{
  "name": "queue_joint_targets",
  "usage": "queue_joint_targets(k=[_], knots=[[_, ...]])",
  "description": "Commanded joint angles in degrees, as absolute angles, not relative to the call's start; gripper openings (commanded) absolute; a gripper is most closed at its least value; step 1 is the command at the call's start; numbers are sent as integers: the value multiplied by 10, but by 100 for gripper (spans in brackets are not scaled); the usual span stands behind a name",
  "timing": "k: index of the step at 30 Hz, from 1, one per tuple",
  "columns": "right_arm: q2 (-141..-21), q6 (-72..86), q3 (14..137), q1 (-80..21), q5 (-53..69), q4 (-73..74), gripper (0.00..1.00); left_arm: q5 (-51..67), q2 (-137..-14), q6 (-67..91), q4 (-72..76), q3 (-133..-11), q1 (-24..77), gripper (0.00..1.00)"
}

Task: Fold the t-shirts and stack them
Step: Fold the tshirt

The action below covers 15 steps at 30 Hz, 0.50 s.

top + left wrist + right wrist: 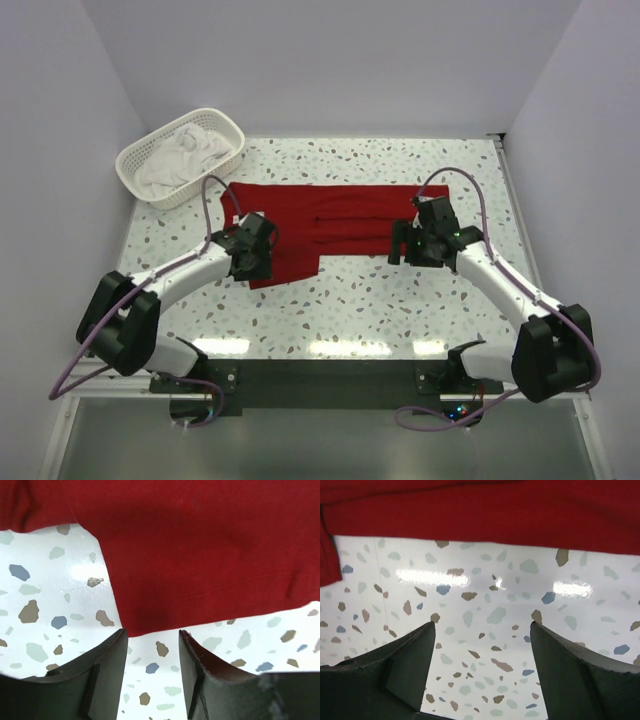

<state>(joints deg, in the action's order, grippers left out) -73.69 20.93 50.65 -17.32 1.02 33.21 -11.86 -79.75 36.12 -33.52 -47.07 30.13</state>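
- The red t-shirt [330, 225] lies flat across the middle of the counter [360, 300] as a long band running left to right. One flap at its left end reaches toward the near edge.
- The white t-shirts [185, 150] sit crumpled in the lattice basket [127, 165] at the far left corner, well apart from the red one.
- The left gripper [258, 258] is over the red shirt's near-left flap. In the left wrist view its jaws [152, 640] stand a little apart with only speckled counter between them, and the flap's hem lies just beyond the fingertips [116, 642]. It holds nothing.
- The right gripper [400, 248] is at the shirt's near edge toward the right end. In the right wrist view its jaws [481, 630] are spread wide over bare counter, short of the red hem, and hold nothing.
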Motion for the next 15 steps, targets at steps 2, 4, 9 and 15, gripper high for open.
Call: queue_joint_targets(k=[2, 4, 9, 15], knots=[[-703, 217, 474, -193, 40, 314, 80, -170, -832, 383, -292, -471, 318, 48], [-695, 218, 461, -200, 43, 312, 80, -175, -841, 385, -281, -468, 319, 45], [-681, 214, 443, -206, 54, 311, 80, -183, -881, 394, -262, -457, 321, 45], [-680, 215, 433, -206, 64, 301, 80, -185, -909, 399, -249, -449, 324, 20]])
